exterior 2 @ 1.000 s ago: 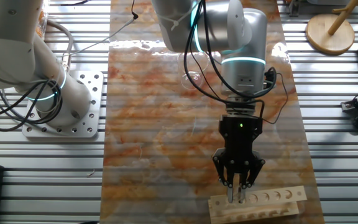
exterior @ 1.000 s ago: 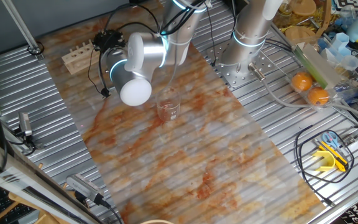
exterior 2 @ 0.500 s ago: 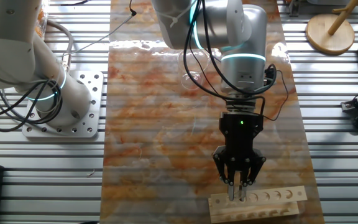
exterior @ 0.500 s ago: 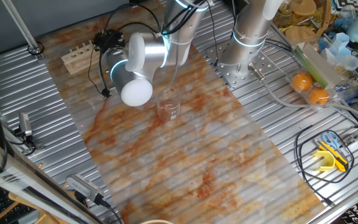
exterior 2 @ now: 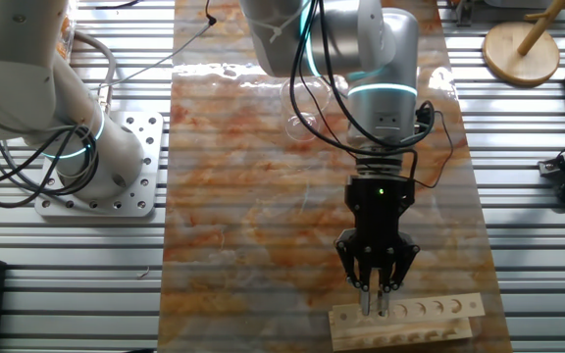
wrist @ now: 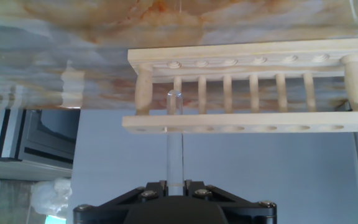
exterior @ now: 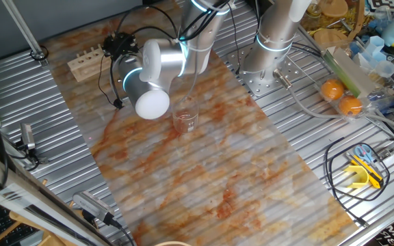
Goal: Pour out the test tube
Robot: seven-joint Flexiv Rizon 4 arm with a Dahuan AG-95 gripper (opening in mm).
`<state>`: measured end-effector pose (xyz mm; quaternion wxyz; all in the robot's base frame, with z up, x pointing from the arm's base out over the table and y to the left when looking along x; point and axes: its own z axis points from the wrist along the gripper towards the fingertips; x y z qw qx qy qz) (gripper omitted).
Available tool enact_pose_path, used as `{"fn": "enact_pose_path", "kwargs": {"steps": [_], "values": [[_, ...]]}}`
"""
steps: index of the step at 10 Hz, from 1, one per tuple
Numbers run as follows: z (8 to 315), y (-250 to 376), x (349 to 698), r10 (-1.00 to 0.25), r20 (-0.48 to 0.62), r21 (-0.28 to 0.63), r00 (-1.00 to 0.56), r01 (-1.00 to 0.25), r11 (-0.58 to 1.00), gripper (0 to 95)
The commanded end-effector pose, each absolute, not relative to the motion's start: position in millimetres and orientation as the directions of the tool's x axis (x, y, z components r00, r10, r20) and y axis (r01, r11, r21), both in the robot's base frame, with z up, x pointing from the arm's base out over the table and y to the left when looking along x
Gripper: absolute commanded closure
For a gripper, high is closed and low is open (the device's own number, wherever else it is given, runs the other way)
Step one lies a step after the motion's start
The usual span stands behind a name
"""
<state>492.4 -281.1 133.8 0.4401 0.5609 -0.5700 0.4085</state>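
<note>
The test tube is a slim clear glass tube held upright between the fingers of my gripper, which is shut on it. The tube passes through an end hole in the top board of the pale wooden rack, and its rounded end hangs short of the rack's bottom board. From the other fixed view, my gripper is at one end of the rack. The tube itself is too thin to make out there. A clear glass beaker stands on the marbled mat, apart from the rack.
The rack sits near the mat's far edge. A second, idle arm's base stands on the ribbed metal table beside the mat. Oranges, cables and clutter lie on the table's right side.
The arm has shifted very slightly, and the gripper looks a touch higher over the rack. It stays shut on the test tube.
</note>
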Motion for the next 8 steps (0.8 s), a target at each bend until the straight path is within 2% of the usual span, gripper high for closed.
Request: {"fn": "enact_pose_path", "kwargs": {"steps": [1,8], "values": [[133.2,-282.4,493.3,-0.283,0.959,0.025,0.016,-0.999,0.031,95.0],[133.2,-282.4,493.3,-0.286,0.957,0.049,0.041,-0.999,0.022,95.0]]}}
